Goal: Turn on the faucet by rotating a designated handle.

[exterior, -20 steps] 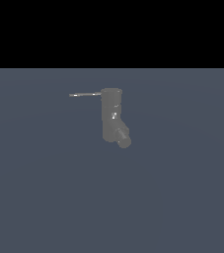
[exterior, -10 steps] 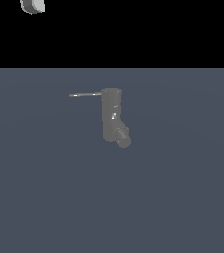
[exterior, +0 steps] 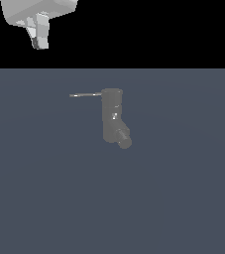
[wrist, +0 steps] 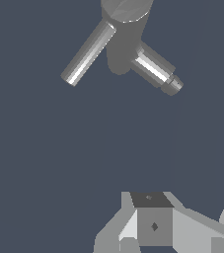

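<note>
- Exterior view: tool hangs high, well apart from the faucet below it; handle sticks sideways from the faucet top toward the tool's side.
- Wrist view: faucet, handle, spout lie ahead of the tool, untouched; can't tell whether its fingers are spread.

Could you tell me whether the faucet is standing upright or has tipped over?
Upright. In the exterior view the faucet body stands vertical on the floor, with its handle sticking out level from the top.

Handle off faucet top.

Dull grey metallic faucet, handle with glossy sheen, matt white pincer
</note>
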Available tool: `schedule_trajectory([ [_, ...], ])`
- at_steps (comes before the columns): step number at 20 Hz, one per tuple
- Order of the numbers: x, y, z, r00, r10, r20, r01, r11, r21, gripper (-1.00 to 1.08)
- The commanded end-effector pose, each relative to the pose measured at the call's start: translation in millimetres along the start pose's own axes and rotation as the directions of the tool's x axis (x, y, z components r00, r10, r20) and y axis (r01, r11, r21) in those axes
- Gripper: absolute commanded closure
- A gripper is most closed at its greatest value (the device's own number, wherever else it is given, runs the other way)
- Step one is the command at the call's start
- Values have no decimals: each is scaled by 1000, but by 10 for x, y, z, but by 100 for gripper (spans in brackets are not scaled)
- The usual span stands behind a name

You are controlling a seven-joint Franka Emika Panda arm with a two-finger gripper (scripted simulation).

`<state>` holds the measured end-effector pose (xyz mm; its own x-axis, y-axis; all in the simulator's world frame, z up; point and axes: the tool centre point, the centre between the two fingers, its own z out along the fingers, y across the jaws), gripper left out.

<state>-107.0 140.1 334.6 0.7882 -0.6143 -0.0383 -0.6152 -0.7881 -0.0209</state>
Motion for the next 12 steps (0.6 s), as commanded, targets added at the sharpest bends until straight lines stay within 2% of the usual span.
schedule_trajectory([
  [1,81,-124,101,999,49,-2,-49,999,2,108],
  [12,511,-583,525,968,251,-15,-251,968,3,108],
])
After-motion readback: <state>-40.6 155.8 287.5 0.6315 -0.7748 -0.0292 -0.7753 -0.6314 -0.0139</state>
